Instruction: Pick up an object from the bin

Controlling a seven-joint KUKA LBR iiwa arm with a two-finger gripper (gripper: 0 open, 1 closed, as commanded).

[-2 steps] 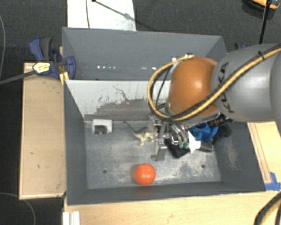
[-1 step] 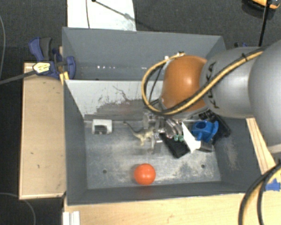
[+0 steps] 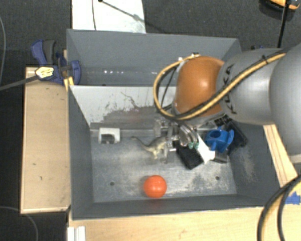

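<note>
Orange ball (image 3: 154, 186) on the grey bin (image 3: 81, 149) floor, apart from and just in front-left of the pincer (image 3: 164, 147), pincer low over mid-floor, whether clenched or released cannot be told, black block (image 3: 189, 158) then blue piece (image 3: 219, 139) just right of the pincer

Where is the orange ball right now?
In the camera view the orange ball sits low in the middle of the bin floor, near its front wall, below and apart from the gripper.
</note>
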